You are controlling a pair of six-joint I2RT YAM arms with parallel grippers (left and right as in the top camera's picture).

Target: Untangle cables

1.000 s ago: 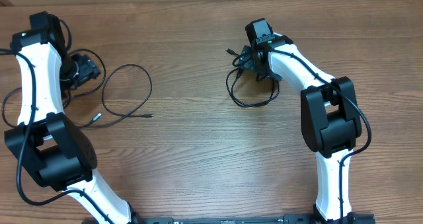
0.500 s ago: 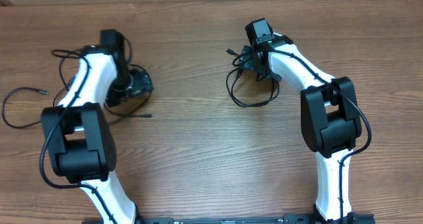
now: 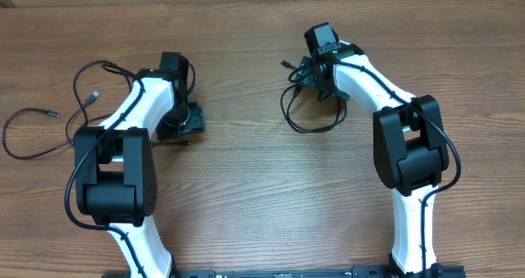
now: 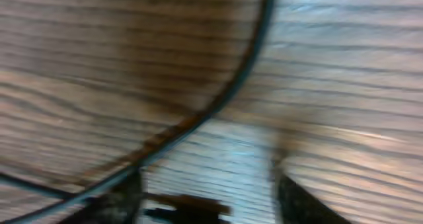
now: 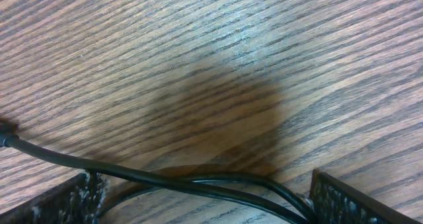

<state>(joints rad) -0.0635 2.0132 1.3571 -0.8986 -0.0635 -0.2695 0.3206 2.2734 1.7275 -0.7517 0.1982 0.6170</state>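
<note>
Overhead, the wooden bench (image 3: pixel 262 196) fills the frame, with 2 white and black arms reaching up from its near edge. The left arm (image 3: pixel 141 112) leans toward the middle of its half. The right arm (image 3: pixel 365 81) stretches to the far right-centre.

The left gripper (image 3: pixel 185 120) points down at the bench, and a short straight piece of cable (image 3: pixel 174 143) shows just below it. In the left wrist view, which is blurred, the 2 fingers of this gripper (image 4: pixel 208 191) stand apart with bare wood between them. A dark strand (image 4: pixel 225 98) curves across the bench ahead of them. A small dark shape lies low between the fingers. I cannot tell whether it is a plug or whether either finger touches it.

The right gripper (image 3: pixel 308 71) hangs over the bunched cables (image 3: pixel 299 124), a small tangle whose loop spreads toward the near side. In the right wrist view its jaws (image 5: pixel 205 194) are spread wide, clamped on nothing, and 2 black strands (image 5: pixel 132 173) run across the wood between the fingers.

Left of the left arm lie 2 more cords, well apart from the tangle. The looped cable (image 3: pixel 102 62) arcs beside the arm's forearm and ends in a small silver plug (image 3: pixel 96 93). The edge cable (image 3: pixel 52 113) curls near the bench's left edge.
</note>
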